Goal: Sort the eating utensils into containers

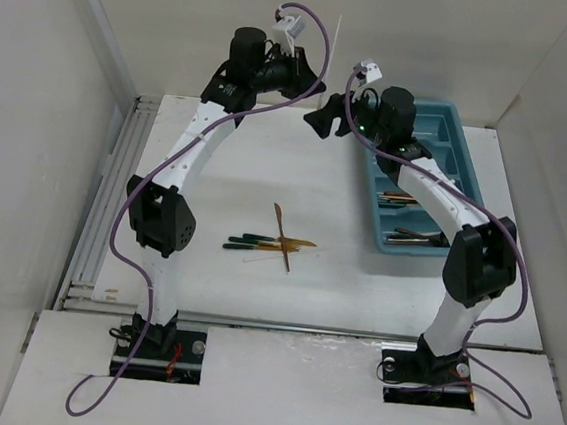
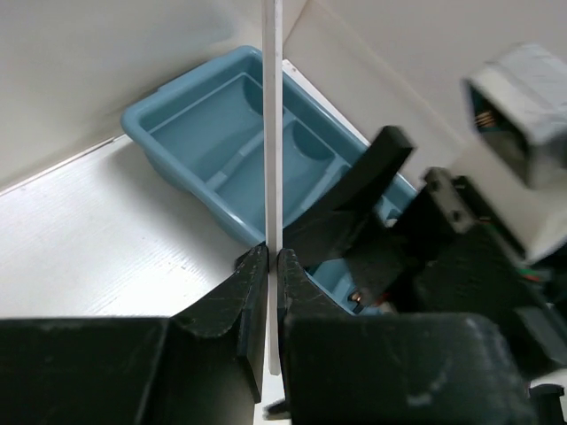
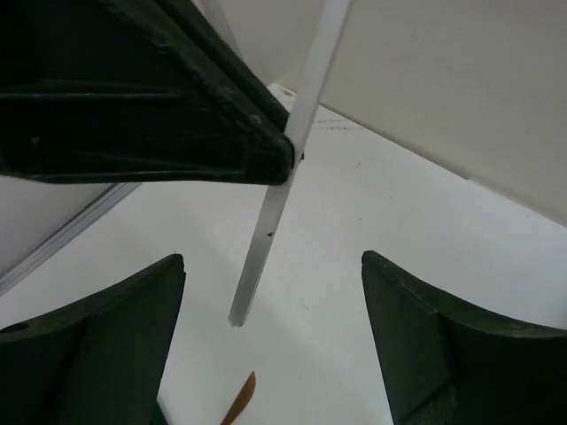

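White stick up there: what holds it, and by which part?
The left end effector pinches the slim cream-white stick near its lower end; the right end effector hangs open.

We count one white stick (image 2: 273, 133) in the left gripper (image 2: 272, 258) and one teal tray (image 2: 182, 84) beyond it. Far below lie three green-handled utensils (image 1: 244, 241) and one copper utensil (image 1: 281, 234).

The top external camera looks down from high up, on the near side of the teal cutlery tray (image 1: 451, 138), and takes in the whole table (image 1: 267, 171). The left wrist camera, close behind the left gripper (image 2: 272, 257), faces this tray past the white stick (image 2: 273, 106). The right wrist camera, behind the right gripper (image 3: 272, 261), faces away from the tray, near the same stick, which both wrist views share.
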Controlling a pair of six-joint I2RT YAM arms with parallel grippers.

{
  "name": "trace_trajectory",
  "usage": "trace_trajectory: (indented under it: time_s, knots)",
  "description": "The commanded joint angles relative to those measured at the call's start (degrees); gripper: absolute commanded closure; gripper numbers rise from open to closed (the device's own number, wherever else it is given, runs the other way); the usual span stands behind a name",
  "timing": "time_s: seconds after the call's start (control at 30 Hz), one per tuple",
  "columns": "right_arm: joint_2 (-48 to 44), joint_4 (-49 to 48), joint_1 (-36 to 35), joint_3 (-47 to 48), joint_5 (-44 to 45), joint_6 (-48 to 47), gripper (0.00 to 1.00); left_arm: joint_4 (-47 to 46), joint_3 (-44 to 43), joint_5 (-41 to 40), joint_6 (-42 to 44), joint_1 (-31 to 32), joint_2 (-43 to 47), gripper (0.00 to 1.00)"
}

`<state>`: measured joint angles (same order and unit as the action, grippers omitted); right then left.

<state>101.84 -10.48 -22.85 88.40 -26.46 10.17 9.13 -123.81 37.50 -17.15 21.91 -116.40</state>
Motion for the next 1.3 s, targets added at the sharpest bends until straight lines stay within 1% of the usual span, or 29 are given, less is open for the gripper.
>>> trace_trajectory:
  time_s: [0.0,0.03,0.1,0.13,0.17,0.23,0.27,0.3,0.33,0.37,0.4,0.43,0.47,0.53,0.57,0.6,0.63,0.67,0.7,0.73,0.8,0.83,0.87,0.97,1.0,1.1,1.17,1.23,1.27]
  knots:
    - [2.38,-7.0,0.09,3.97,-2.54,4.14,0.16,-3.59,-0.65,2.4,-1.74,-0.11,2.4,1.0]
    - [3.0,-8.49,0.09,4.67,-3.16,4.93,0.29,-3.59,0.14,2.93,-1.75,-0.11,1.88,1.0]
    - [3.79,-12.54,0.09,4.68,-3.78,6.25,0.47,-3.59,1.63,3.46,-1.75,-0.11,1.88,1.0]
    - [4.41,-13.42,0.09,4.68,-3.78,6.87,0.71,-3.07,2.16,3.46,-1.75,-0.11,1.88,1.0]
    - [4.42,-14.12,0.09,4.68,-3.78,7.49,0.82,-3.06,2.69,4.07,-1.75,-0.11,1.88,1.0]
    - [4.42,-14.83,0.61,4.15,-2.29,8.88,1.0,-2.45,2.7,4.69,-1.23,-0.11,1.18,1.0]
    - [4.42,-15.62,0.62,3.63,-1.76,9.59,1.0,-1.58,2.7,5.21,-1.22,-0.11,0.65,1.0]
    - [4.42,-17.36,1.22,2.23,-0.97,10.73,1.0,-0.7,2.09,5.74,-0.44,-0.11,0.04,0.96]
    - [4.42,-18.6,1.75,1.43,-0.96,12.14,1.0,1.49,0.43,5.75,0.35,-0.11,-1.45,0.65]
    - [4.42,-19.92,1.76,0.47,-0.09,16.24,1.0,2.55,-0.55,6.62,0.97,-0.11,-2.25,0.46]
    - [4.42,-22.98,3.5,-1.46,0.96,18.72,1.0,3.96,-1.69,7.41,1.93,-0.11,-3.12,0.25]
    - [5.03,-24.75,4.3,-2.61,1.67,21.7,1.0,6.84,-2.74,7.42,4.2,-0.11,-4.35,0.0]
    - [5.55,-26.5,5.18,-3.84,2.54,27.73,1.0,8.26,-4.15,7.42,5.71,-0.11,-4.36,0.0]
    - [5.56,-29.15,7.8,-7.6,8.06,33.3,1.0,10.29,-4.16,3.57,8.61,-0.64,-4.36,0.0]
    - [5.56,-29.16,8.69,-8.85,10.87,38.46,1.0,12.13,-2.59,1.55,12.8,-0.64,-2.71,0.0]
    - [5.56,-29.16,9.48,-10.08,13.95,41.39,1.0,13.28,-1.71,-1.34,15.54,-0.64,-1.91,0.0]
    - [5.56,-29.16,11.15,-12.18,19.37,44.38,1.0,14.24,-0.57,-8.07,18.78,-0.64,-0.86,0.0]
    - [6.17,-29.16,11.94,-12.2,21.51,47.1,1.0,14.86,1.1,-11.53,22.3,-0.64,0.2,0.0]
    - [7.65,-29.16,12.65,-12.2,23.1,51.39,1.0,15.39,4.94,-15.48,28.94,0.58,2.47,0.0]
    - [8.71,-28.64,13.35,-12.2,25.21,52.92,1.0,15.4,7.24,-23.53,31.53,1.11,3.54,0.0]
    - [12.3,-24.34,15.11,-8.35,26.36,55.73,1.0,15.4,12.77,-29.91,34.54,1.72,5.91,0.0]
    - [13.63,-22.85,15.12,-6.77,26.37,57.83,1.0,15.4,14.02,-32.02,35.16,1.73,5.92,0.0]
    - [14.78,-21.96,15.81,-4.14,28.37,58.55,1.0,15.4,14.9,-34.74,35.16,1.73,6.62,0.0]
    - [18.73,-20.2,16.44,-0.61,32.42,60.23,1.0,15.4,16.66,-36.08,35.16,1.03,6.62,0.0]
    - [19.79,-17.84,17.04,2.53,32.43,61.01,1.0,15.4,16.67,-36.09,35.16,1.03,6.62,0.0]
    - [24.36,-14.49,17.05,7.82,32.96,64.87,1.0,15.92,17.2,-36.09,33.77,0.32,6.1,0.0]
    - [27.25,-13.87,17.05,9.76,33.49,66.37,0.99,15.92,17.2,-36.7,33.76,-0.2,5.49,0.0]
    - [29.36,-11.33,17.05,12.83,34.1,67.07,0.83,15.92,18.77,-38.28,34.45,-0.2,5.48,0.0]
    - [29.99,-10.79,17.05,13.55,34.1,67.08,0.82,15.92,19.3,-38.29,35.16,-0.2,5.48,0.0]
